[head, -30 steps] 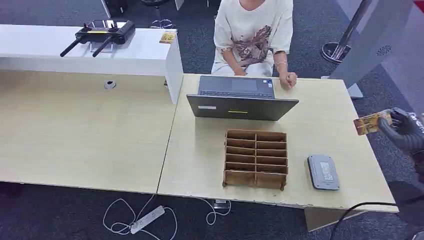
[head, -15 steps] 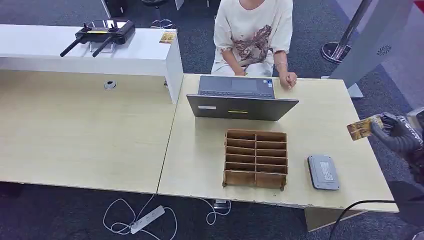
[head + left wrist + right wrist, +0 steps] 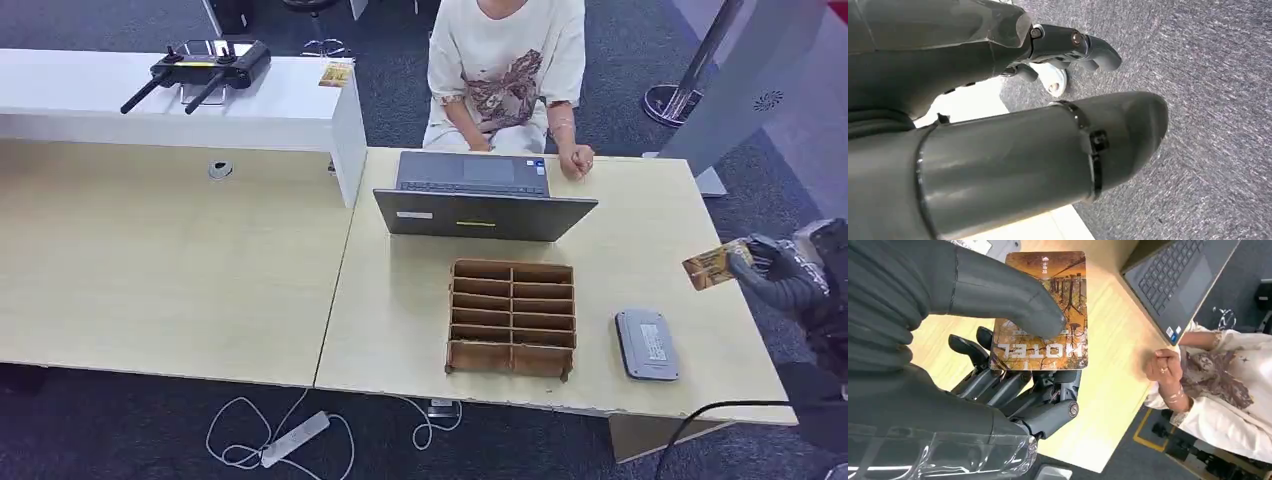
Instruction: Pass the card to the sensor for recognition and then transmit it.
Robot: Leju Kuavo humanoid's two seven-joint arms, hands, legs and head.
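My right hand [image 3: 790, 272] hovers above the right edge of the light wood table [image 3: 640, 215] and pinches an orange-brown hotel card [image 3: 711, 264] between thumb and fingers. The right wrist view shows the card [image 3: 1048, 315] flat under my thumb [image 3: 998, 292], the word HOTEL printed on it. A grey card sensor [image 3: 646, 344] lies flat on the table, nearer the front edge and to the left of the card. My left hand [image 3: 1038, 130] hangs over grey carpet with nothing in it, fingers loosely curled.
A brown cardboard organiser [image 3: 511, 318] with several slots stands mid-table. An open laptop [image 3: 480, 195] sits behind it, and a person [image 3: 505, 70] sits at the far side with a fist [image 3: 578, 158] on the table. A white counter [image 3: 180, 95] stands at the back left.
My right hand has lowered the card slightly, near the table's right edge. The person and the table's objects have not moved.
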